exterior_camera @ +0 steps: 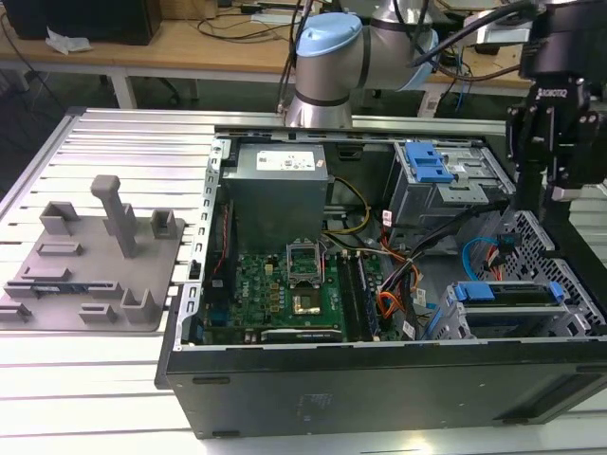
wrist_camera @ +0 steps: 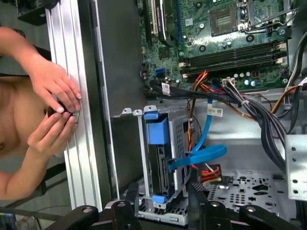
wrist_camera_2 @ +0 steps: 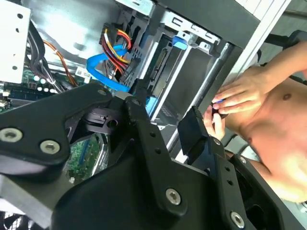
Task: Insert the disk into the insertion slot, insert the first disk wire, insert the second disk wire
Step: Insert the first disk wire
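The disk, with its bright blue carrier, sits inside the insertion slot, a grey perforated cage at the case's front corner. In the exterior view the disk lies low on the exterior view's right. My gripper hovers just above the cage's end, open, with nothing between its fingers. A blue flat disk wire loops beside the cage, next to a red, yellow and black wire bundle. In the second wrist view my gripper points at the cage and the blue wire.
A person's hands rest on the ribbed aluminium table just outside the case wall. A larger grey drive box with a blue tab sits behind the cage. The motherboard and power supply lie further in.
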`<state>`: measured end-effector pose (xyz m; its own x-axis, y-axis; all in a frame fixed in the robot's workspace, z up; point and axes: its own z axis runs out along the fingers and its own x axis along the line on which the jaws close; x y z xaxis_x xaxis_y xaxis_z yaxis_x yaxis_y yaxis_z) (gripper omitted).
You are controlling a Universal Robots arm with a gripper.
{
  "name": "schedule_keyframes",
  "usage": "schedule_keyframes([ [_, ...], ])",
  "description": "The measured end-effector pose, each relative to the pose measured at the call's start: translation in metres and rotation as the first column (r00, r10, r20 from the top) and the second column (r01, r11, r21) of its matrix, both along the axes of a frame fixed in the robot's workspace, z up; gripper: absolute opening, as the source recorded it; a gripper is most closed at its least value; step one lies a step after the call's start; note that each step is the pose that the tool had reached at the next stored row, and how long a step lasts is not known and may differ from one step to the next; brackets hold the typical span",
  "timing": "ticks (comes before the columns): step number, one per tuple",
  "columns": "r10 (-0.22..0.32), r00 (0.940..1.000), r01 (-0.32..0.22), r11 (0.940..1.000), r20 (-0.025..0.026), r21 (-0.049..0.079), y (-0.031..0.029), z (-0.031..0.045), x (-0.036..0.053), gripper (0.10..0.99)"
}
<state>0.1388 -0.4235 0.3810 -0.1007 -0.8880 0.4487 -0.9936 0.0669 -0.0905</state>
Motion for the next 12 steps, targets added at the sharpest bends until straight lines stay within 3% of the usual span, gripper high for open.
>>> schedule_keyframes([
  [2,0.008,0.9999,-0.008,1.0000,0.0064,0.000,0.0028,-0.0049,0.0005,0.533],
  [4,0.015,0.9999,-0.015,0.9999,0.0079,-0.001,0.0050,-0.0123,0.0008,0.533],
  [8,0.031,0.9994,-0.031,0.9995,0.0132,-0.002,0.0090,-0.0181,0.0043,0.533],
  [11,0.034,0.9993,-0.034,0.9994,0.0139,-0.006,0.0133,-0.0265,0.0048,0.518],
  [12,0.034,0.9993,-0.034,0.9994,0.0139,-0.006,0.0141,-0.0279,0.0048,0.443],
])
